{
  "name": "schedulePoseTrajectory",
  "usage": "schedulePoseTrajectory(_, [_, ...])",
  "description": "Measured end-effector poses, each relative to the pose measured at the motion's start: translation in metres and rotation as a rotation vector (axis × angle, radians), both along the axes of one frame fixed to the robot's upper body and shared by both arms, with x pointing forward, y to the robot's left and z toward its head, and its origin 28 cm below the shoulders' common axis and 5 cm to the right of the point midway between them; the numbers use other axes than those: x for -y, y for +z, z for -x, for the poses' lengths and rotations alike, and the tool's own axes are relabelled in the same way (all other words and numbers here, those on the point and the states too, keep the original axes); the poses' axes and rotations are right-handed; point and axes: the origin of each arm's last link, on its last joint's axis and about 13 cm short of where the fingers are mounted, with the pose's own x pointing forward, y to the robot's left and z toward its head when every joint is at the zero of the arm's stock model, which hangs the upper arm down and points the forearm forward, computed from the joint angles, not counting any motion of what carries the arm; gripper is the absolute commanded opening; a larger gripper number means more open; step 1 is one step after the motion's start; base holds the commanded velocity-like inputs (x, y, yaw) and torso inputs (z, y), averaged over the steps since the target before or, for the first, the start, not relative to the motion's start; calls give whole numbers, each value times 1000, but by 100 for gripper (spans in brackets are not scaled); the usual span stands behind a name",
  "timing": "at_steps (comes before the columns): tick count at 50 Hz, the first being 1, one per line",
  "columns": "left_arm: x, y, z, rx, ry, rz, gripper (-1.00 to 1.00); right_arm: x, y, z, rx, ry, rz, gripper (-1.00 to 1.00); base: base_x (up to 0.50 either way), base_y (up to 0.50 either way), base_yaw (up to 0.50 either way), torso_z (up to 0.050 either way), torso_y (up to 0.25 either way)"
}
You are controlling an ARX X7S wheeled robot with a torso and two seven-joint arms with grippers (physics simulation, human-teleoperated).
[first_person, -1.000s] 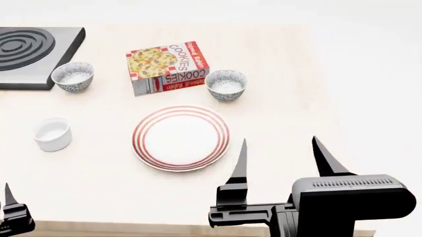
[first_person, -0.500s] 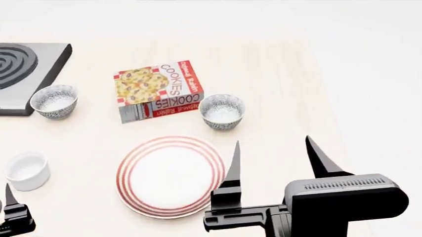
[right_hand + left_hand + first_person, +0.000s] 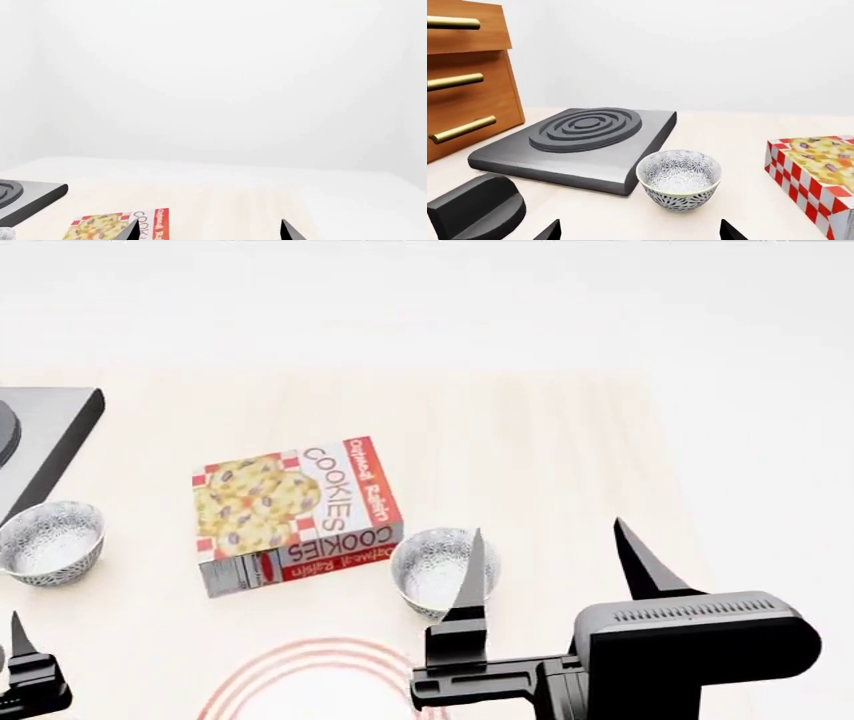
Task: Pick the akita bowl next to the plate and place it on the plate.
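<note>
The akita bowl (image 3: 442, 584) stands upright on the desk (image 3: 534, 450), just beside the plate (image 3: 274, 680), whose red-ringed rim shows only at the bottom of the head view. The cookie box (image 3: 294, 512) lies just beside the bowl on its other side, possibly touching it. A second speckled bowl (image 3: 51, 541) sits well apart toward the desk's left edge, next to the burner (image 3: 60, 425), and the left wrist view looks straight at it.

The right claw (image 3: 547, 560) is released, its two black fingers spread wide and empty, held above the desk on the near side of the akita bowl; one finger (image 3: 467, 575) overlaps the bowl in the head view, but whether it touches cannot be told. Of the left claw (image 3: 20, 640) only one tip shows in the head view, while the left wrist view shows two tips set wide apart with nothing between them, so it too is released.

The main risks, as I judge them:
- Taking the wrong bowl: the two are alike, and only the one by the plate counts.
- The cookie box crowds the bowl, so a finger coming down on that side could catch the box or push the bowl.
- A finger landing on the rim instead of straddling it could tip the footed bowl.
- The plate is mostly out of view, so the placement may be misjudged.
</note>
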Motion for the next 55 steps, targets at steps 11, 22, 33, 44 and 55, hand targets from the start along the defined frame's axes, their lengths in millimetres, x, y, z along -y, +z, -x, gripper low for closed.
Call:
schedulePoseTrajectory(11, [0, 1, -1, 2, -1, -1, 100, 0, -1, -1, -6, -1, 3, 100, 500, 0, 0, 0, 1])
schedulePoseTrajectory(22, [0, 0, -1, 1, -1, -1, 100, 0, -3, -2, -9, 2, 2, 100, 136, 0, 0, 0, 0])
schedulePoseTrajectory(33, [0, 0, 0, 0, -1, -1, 100, 0, -3, -1, -4, 15, 4, 100, 400, -15, 0, 0, 0])
schedulePoseTrajectory(44, [0, 0, 0, 0, -1, 0, 100, 0, -5, -2, -11, 12, 9, 100, 255, -10, 0, 0, 0])
schedulePoseTrajectory(55, [0, 0, 0, 0, -1, 0, 100, 2, -1, -20, -66, -6, 37, 100, 0, 0, 0, 0, 0])
